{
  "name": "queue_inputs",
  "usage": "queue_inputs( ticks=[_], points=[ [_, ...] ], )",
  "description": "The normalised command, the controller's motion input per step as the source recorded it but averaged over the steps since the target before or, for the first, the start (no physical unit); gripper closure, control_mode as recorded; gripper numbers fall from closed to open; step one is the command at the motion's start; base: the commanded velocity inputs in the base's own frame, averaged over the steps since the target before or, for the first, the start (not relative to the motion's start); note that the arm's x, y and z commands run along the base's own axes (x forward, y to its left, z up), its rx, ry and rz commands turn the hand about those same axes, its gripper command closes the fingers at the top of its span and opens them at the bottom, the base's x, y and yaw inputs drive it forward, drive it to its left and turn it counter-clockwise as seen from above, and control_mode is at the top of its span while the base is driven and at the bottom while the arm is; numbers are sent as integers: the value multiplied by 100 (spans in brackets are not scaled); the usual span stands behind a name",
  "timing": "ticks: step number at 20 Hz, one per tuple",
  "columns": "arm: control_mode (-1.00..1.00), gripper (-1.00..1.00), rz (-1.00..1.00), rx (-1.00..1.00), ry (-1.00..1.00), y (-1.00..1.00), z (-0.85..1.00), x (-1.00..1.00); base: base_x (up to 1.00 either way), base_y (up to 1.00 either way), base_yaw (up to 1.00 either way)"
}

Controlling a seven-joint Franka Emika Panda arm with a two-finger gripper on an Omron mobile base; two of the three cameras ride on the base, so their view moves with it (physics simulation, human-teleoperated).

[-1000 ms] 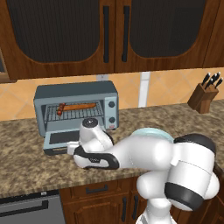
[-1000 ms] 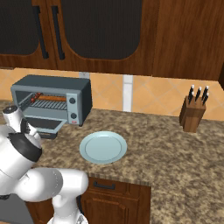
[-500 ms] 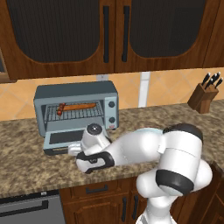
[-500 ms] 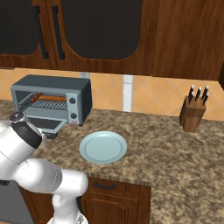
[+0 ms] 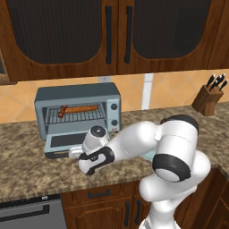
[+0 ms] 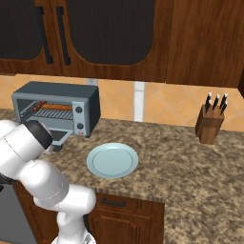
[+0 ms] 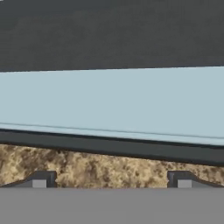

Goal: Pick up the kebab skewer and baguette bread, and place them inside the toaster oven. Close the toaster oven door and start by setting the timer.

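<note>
You are looking at a speckled brown granite countertop (image 6: 190, 167) running along the wall above dark wooden cabinets. On its left part stands the boxy blue-grey metal toaster oven (image 5: 78, 94), its grey-framed door (image 5: 62, 142) folded down over the stone. Near the oven's right lies a round pale blue plate (image 6: 113, 160). Well apart, at the far right, stands a wooden knife block (image 6: 210, 125).
</note>
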Motion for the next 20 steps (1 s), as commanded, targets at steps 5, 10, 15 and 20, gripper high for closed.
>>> queue_inputs(
  ticks=[5,10,15,20],
  points=[
    [-100,-100,2,1,-2,7,-7,1,0,0,0],
    [-100,-100,0,1,-3,7,-1,2,0,0,0],
    [-100,-100,0,0,-7,-1,0,20,0,0,0],
    [-100,-100,0,0,-14,-7,4,31,0,0,0]
  ],
)
